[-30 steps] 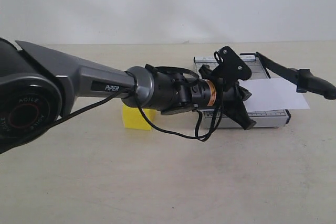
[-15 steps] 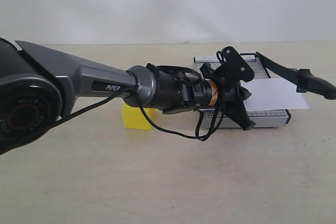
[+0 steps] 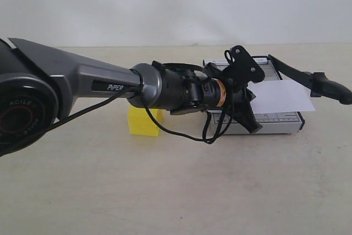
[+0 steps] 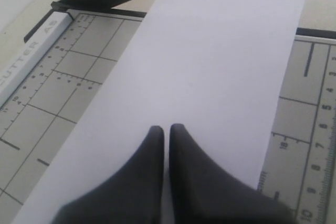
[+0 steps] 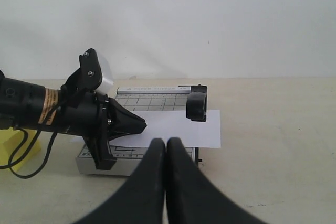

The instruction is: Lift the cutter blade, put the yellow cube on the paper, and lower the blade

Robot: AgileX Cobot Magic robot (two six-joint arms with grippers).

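the yellow cube (image 3: pixel 144 123) is not yet on the paper (image 3: pixel 281 96). it rests on the table (image 3: pixel 176 191) at 9 o'clock of the grey trimmer base (image 3: pixel 269 120) in the exterior view, near it but not touching, partly behind the left arm. the paper lies across the base and overhangs its 3 o'clock edge. above that edge the cutter blade (image 3: pixel 294 71) is raised, its thick handle (image 3: pixel 330 87) hanging out at 3 o'clock.

the left gripper (image 4: pixel 164 131) has its fingers pressed together, tips at the sheet's near end. i cannot tell whether they pinch it or only press on it. the right gripper (image 5: pixel 166 144) is closed on nothing, held back from the trimmer.

the step in hand looks like settling the sheet before fetching the cube. to do it well, leave the paper flat and square to the grid, then lift clear before swinging out so it isn't dragged. next, part the fingers over the cube at 9 o'clock, take it by opposite faces and carry it over the base's rim. set it on the paper well inboard of the cutting edge, so the blade can come down unobstructed.

readable writing: "piper" (image 3: pixel 115 87) on the left arm, "agile" (image 3: pixel 15 104) on its joint ring, and "a5" (image 4: pixel 46 24) beside part of "cutter" on the white guide. the rules carry numerals.
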